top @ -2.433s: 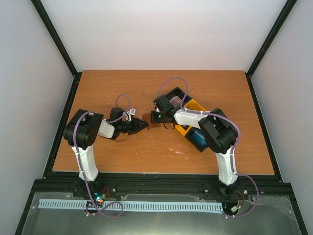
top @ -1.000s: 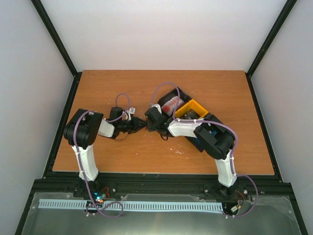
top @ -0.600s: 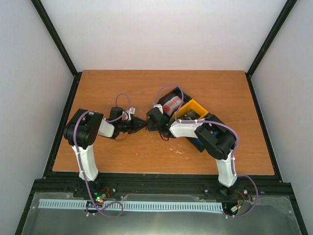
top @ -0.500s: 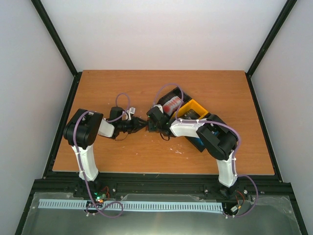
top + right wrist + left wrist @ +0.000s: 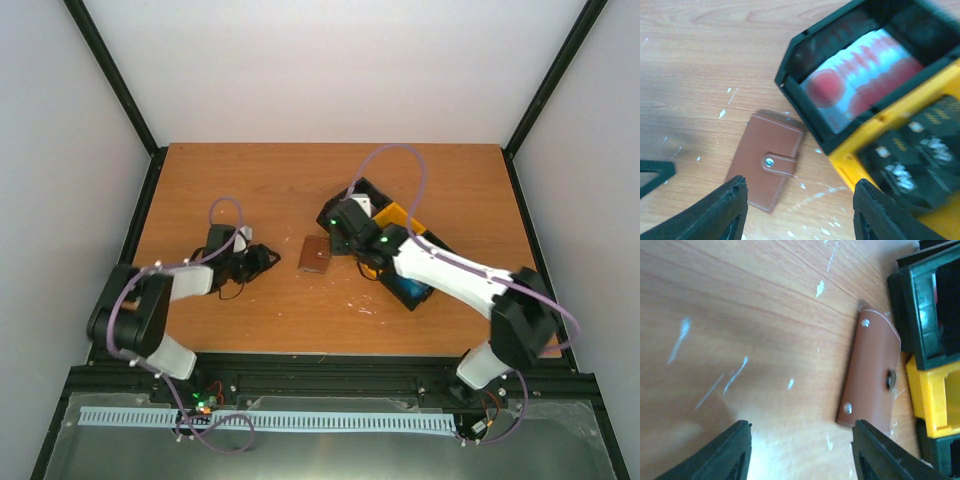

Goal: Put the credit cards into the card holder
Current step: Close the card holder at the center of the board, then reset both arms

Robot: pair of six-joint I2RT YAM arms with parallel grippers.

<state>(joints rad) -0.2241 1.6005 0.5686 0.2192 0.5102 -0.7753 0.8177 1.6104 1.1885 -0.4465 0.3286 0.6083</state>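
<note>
Tabletop (image 5: 220,190) of scuffed wood, card holder (image 5: 315,254), white walls (image 5: 330,70)

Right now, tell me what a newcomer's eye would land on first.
The brown card holder lies shut and flat on the wooden table. Just right of it sit a yellow bin and a black bin showing a red-and-white packet. The left tool and right tool hang open and empty.
</note>
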